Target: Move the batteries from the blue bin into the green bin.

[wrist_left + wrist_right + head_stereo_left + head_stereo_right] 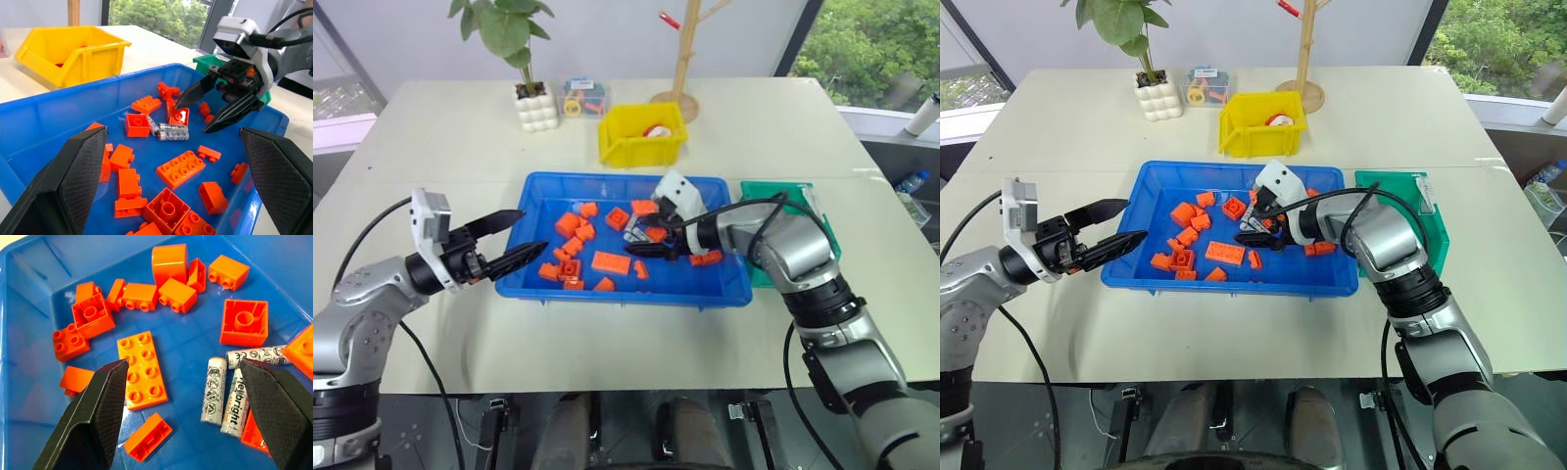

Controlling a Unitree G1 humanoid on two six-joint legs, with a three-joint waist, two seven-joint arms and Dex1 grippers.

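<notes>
In the middle of the pale table (803,117), the blue bin (607,184) holds scattered orange toy bricks (610,262) and three batteries (230,389). The batteries lie loose on the bin floor in its right half, two side by side and touching, the third across their far ends, next to a square orange brick (243,322). The right gripper (215,108) hangs inside the bin just above this cluster, its two black fingers (100,406) spread well apart with nothing between them; seen from the right wrist, the batteries sit near one fingertip rather than centred in the gap. The left gripper (514,238) is held level at the bin's left rim, pointing toward the contents, its fingers likewise spread and empty. The green bin (808,201) stands just beside the blue bin's right wall, partly hidden by the right arm; its contents cannot be made out. A yellow bin (641,135) sits just beyond the blue bin's far wall. Farther back stand a potted plant (530,73), a small clear box (584,98) and a wooden stand (683,59).
</notes>
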